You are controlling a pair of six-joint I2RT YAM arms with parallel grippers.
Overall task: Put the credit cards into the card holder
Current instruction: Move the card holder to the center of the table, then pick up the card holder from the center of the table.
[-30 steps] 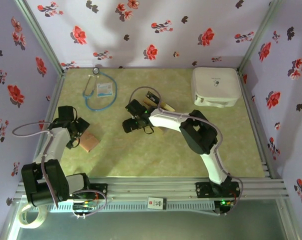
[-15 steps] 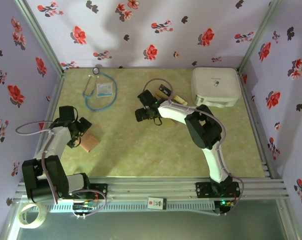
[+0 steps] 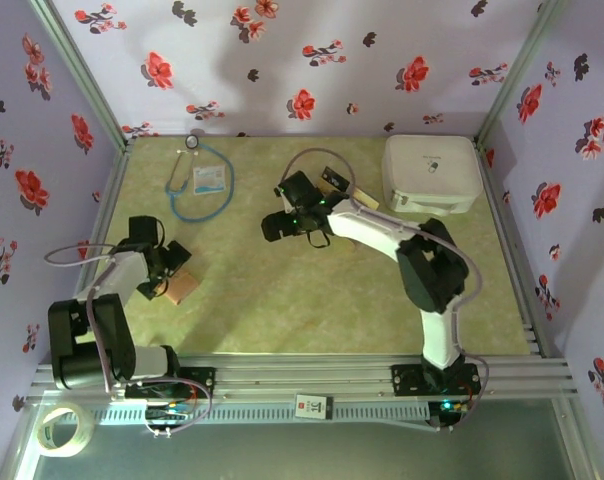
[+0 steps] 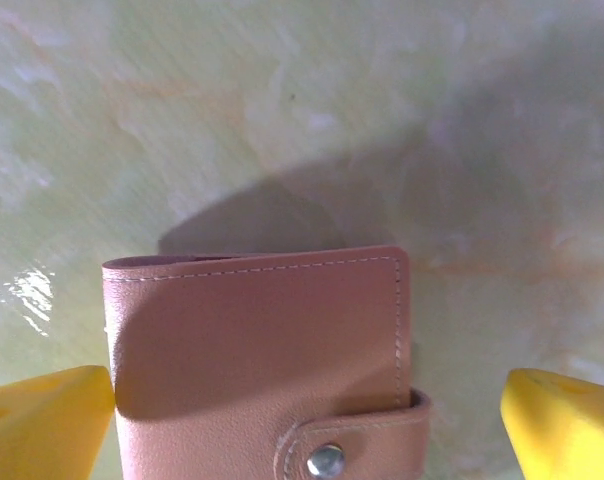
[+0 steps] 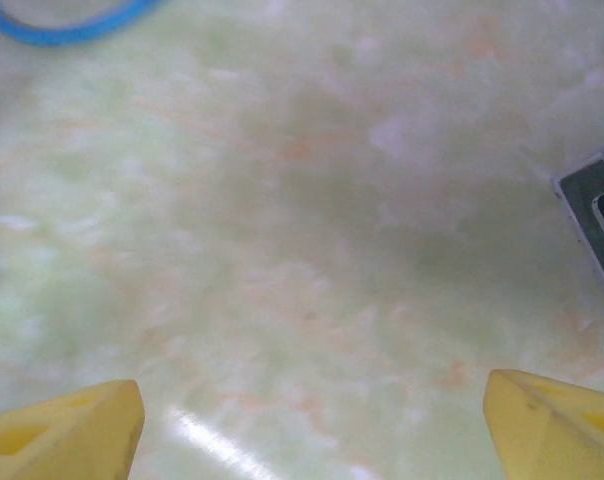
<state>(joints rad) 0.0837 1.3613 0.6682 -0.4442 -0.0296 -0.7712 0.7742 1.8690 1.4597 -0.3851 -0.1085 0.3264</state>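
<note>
Credit cards [image 3: 332,181] and card holder [image 3: 178,285] both lie on the pale green marbled table [image 3: 282,310], well apart from each other. A big white case [image 3: 431,173] sits at the upper right of the top view. A blue stethoscope [image 3: 191,142] loops around a white-blue packet [image 3: 210,178] at the upper left. The reddish-brown holder is at the left of the table, folded shut, with its strap fastened by a metal snap [image 4: 326,461]. The left claw [image 3: 162,270] stands released astride it: in the wrist view one yellow finger [image 4: 42,420] is just beside the holder's left edge, while the other is apart from its right edge. The right claw [image 3: 274,228] hangs released over bare table at the upper middle. Just beyond the right arm a black card with pale marks shows; how many cards lie there I cannot tell.
</note>
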